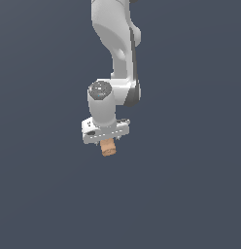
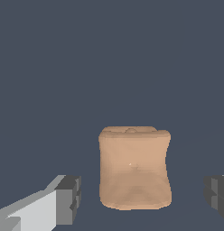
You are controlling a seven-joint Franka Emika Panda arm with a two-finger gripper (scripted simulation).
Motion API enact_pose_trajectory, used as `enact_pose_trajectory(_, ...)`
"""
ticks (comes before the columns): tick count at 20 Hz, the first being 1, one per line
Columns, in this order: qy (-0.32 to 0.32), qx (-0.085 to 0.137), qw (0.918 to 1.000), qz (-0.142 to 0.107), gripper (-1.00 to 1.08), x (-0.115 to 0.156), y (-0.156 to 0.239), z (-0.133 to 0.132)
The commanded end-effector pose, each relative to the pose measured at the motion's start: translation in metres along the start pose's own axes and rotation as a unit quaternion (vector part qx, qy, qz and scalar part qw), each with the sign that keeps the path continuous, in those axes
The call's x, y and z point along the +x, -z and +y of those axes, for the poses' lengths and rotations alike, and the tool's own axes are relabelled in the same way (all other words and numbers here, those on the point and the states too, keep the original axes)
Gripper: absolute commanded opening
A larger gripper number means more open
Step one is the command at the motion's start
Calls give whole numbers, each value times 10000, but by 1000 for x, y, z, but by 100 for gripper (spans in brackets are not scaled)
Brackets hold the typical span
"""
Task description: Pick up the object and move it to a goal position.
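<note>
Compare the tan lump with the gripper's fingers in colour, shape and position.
Colour: the tan lump is matte orange-tan; the fingers are dark grey on white.
Shape: the lump is rounded and stubby; the fingers are blocky and angular.
Position: the lump sits in the middle; the fingers stand apart on either side, not touching it.
Both lie below the gripper in the exterior view.

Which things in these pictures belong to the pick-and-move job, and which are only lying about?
Belong to the job:
- the object, a tan-orange lump between the open fingers, with gaps on both sides
- the gripper, directly above it

Only lying about:
- nothing else; only the plain dark surface is visible, and no goal marker shows
</note>
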State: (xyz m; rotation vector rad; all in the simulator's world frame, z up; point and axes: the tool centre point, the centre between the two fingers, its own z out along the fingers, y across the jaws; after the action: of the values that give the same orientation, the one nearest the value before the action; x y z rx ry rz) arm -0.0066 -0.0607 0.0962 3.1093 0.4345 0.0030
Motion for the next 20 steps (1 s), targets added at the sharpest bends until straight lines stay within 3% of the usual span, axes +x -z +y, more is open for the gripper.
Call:
enact_pose_trajectory(1,65,8,10000,-5,100,-2,-4,2)
enact_pose_trajectory(8,68,11,10000,-10,100,-3,-9,2)
enact_pose_trajectory(20,87,12,10000,-8,100,-3,-55,2)
